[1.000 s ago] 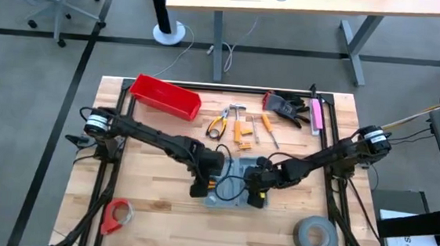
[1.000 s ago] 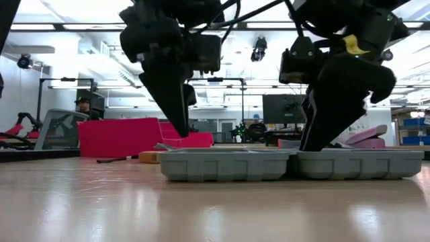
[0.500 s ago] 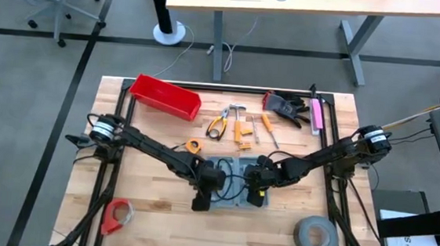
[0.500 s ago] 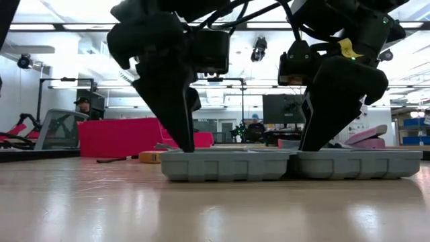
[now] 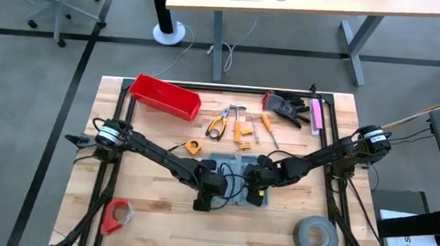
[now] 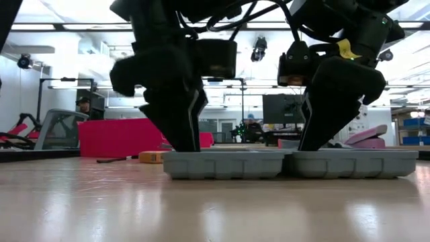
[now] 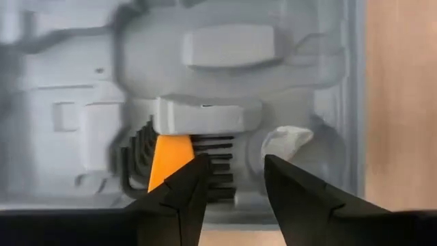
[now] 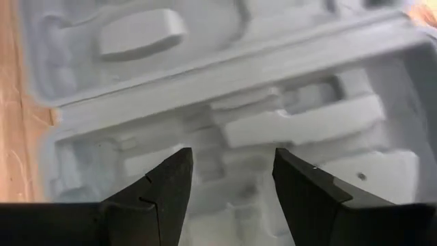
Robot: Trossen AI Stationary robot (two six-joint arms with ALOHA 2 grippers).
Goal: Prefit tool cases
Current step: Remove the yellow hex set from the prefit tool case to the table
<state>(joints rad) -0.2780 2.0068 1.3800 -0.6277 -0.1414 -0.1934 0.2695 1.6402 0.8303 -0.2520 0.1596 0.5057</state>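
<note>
The tool case [image 5: 231,183] lies opened flat near the middle of the wooden bench [image 5: 158,212], its 2 grey halves side by side with the moulded recesses facing up. In the low view the 2 halves [image 6: 289,163] sit level on the bench top, touching each other.

The left gripper [image 5: 202,202] is down at the case's near left edge. In the left wrist view its fingers [image 7: 181,198] stand spread apart, empty, just over a recess that holds an orange-handled set of black hex keys [image 7: 171,158] inside the case [image 7: 225,82]. The right gripper [image 5: 255,196] is down over the right half. In the right wrist view its fingers [image 8: 167,184] are spread wide, pinching nothing, above bare grey recesses [image 8: 287,116].

Just beyond the case on the bench lie loose tools: a small orange tape measure [image 5: 193,146], pliers with yellow handles [image 5: 217,124], orange pieces [image 5: 242,133] and a screwdriver [image 5: 268,127]. Farther back sit black and red gloves [image 5: 284,106] and a pink item [image 5: 316,115]. A red bin [image 5: 165,97] stands at the far left. A red tape dispenser [image 5: 116,215] lies at the near left corner, and a grey tape roll [image 5: 316,236] at the near right.
</note>
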